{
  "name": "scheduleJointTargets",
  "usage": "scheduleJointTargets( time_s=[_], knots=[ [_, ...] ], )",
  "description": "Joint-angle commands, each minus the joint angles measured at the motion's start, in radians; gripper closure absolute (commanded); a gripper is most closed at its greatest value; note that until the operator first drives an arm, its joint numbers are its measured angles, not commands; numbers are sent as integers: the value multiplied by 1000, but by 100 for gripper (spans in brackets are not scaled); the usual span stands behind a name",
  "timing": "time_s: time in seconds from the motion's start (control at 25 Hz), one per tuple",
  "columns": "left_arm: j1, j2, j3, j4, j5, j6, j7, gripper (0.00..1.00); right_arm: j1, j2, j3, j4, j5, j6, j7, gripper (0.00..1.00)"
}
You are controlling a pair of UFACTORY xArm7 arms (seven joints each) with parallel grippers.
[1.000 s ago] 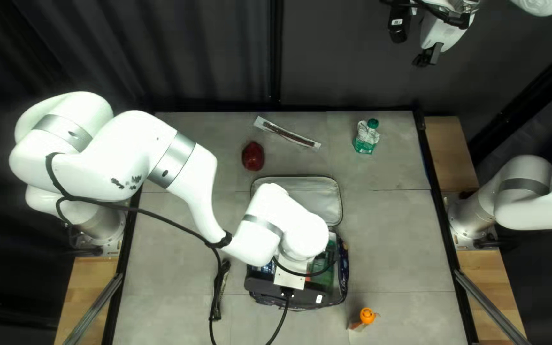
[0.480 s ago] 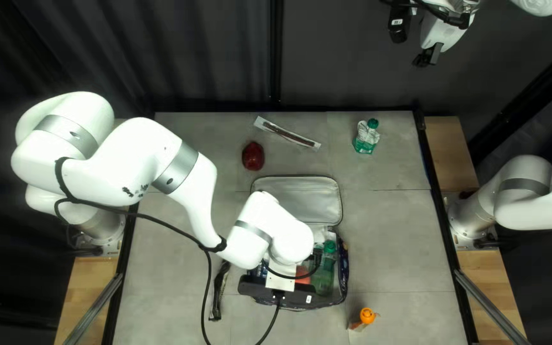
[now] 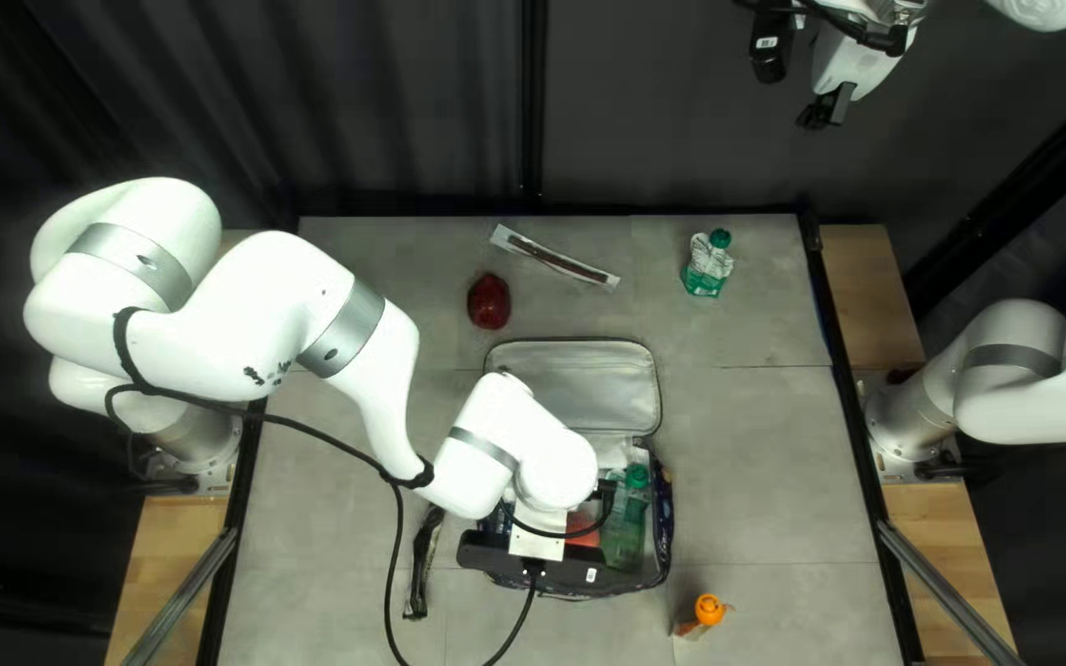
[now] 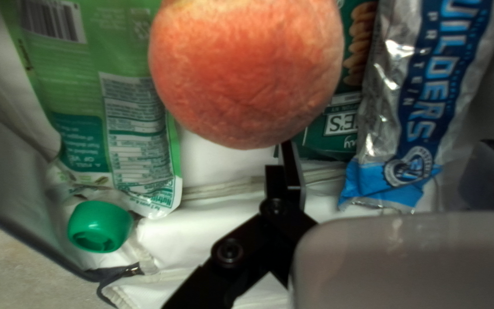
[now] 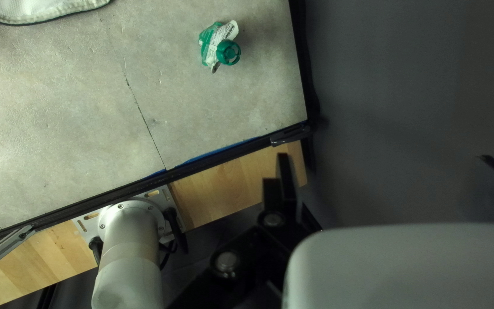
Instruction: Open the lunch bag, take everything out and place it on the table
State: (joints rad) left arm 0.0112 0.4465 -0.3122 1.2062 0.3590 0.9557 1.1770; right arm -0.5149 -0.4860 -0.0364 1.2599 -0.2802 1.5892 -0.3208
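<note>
The left pincer [image 4: 388, 159] stands open inside the lunch bag [image 4: 212, 176], the peach [image 4: 247, 68] just ahead of one finger.

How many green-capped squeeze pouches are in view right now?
2. One pouch lies on the table near its far right corner; the other pouch is inside the open lunch bag, beside the peach. The left arm covers part of the bag, so more may be hidden.
</note>
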Motion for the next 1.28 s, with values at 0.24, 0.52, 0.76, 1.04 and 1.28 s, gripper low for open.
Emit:
scheduleJointTargets(
  time_s=[0.24, 0.52, 0.76, 1.04, 1.28],
  knots=[
    [9, 22, 9, 4, -3, -16, -6, 100, 0, 0, 0, 0, 0, 0, 0, 0],
    [9, 22, 9, 4, -3, -16, -6, 100, 0, 0, 0, 0, 0, 0, 0, 0],
    [22, -42, -7, 40, -41, 70, 39, 100, 0, 0, 0, 0, 0, 0, 0, 0],
    [28, -159, -22, 126, -61, 265, 143, 100, 0, 0, 0, 0, 0, 0, 0, 0],
    [100, -398, 12, -49, -156, 270, 283, 100, 0, 0, 0, 0, 0, 0, 0, 0]
  ],
)
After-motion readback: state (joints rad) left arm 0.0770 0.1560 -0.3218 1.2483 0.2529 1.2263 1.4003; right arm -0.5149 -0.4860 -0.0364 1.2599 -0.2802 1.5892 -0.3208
